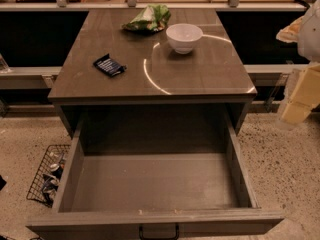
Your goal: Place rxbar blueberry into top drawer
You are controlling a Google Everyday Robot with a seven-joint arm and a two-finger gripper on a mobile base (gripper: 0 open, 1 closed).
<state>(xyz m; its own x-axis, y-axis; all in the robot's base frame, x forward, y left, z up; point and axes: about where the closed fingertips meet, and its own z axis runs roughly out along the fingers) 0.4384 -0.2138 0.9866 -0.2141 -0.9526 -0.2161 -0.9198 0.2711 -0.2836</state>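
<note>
The rxbar blueberry (109, 65), a small flat dark navy bar with white lettering, lies on the left part of the cabinet top (200, 76). The top drawer (155, 218) stands pulled wide open below it, its inside bare, with a small black handle (158, 232) on the front panel. My gripper (299, 101) shows as a pale yellowish-white shape at the right edge of the view, beside the cabinet, well to the right of the bar and above the floor. It holds nothing that I can see.
A white bowl (184, 36) and a green-and-white chip bag (148, 19) sit at the back of the cabinet top. A black wire basket (47, 174) with several items stands on the speckled floor left of the drawer. Shelving rails run behind.
</note>
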